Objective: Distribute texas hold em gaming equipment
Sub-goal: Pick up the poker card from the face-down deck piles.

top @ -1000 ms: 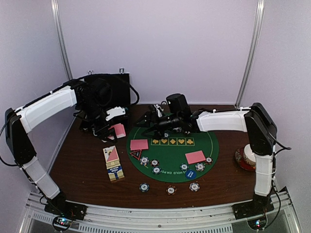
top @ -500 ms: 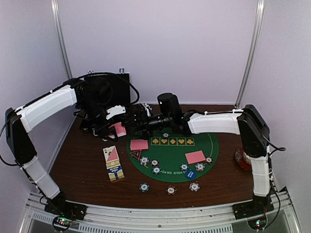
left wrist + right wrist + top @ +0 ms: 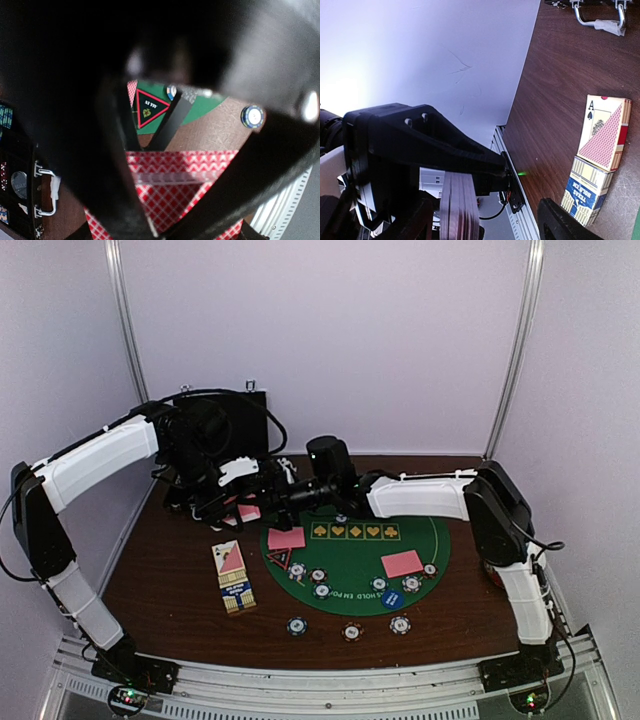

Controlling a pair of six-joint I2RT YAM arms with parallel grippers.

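Note:
My left gripper point(image 3: 238, 502) is shut on a deck of pink-backed cards point(image 3: 246, 510), held above the table left of the green mat point(image 3: 355, 555). The left wrist view shows the deck point(image 3: 175, 170) clamped between my fingers. My right gripper point(image 3: 266, 494) is open and reaches up to the deck; in the right wrist view the deck's edge point(image 3: 460, 205) stands between its spread jaws. Two pink cards point(image 3: 287, 538) point(image 3: 403, 563) lie on the mat. Several striped chips point(image 3: 318, 576) and a blue disc button point(image 3: 392, 598) sit near the mat's front, and three chips point(image 3: 351, 632) lie on the wood.
An open card box point(image 3: 232, 577) lies on the wood at the front left; it also shows in the right wrist view point(image 3: 600, 150). The black case point(image 3: 228, 425) stands behind my left arm. A red-edged triangle marker point(image 3: 279, 558) lies at the mat's left edge.
My right arm has reached leftwards across the mat until its open gripper meets the deck in my left gripper. The left arm has hardly moved.

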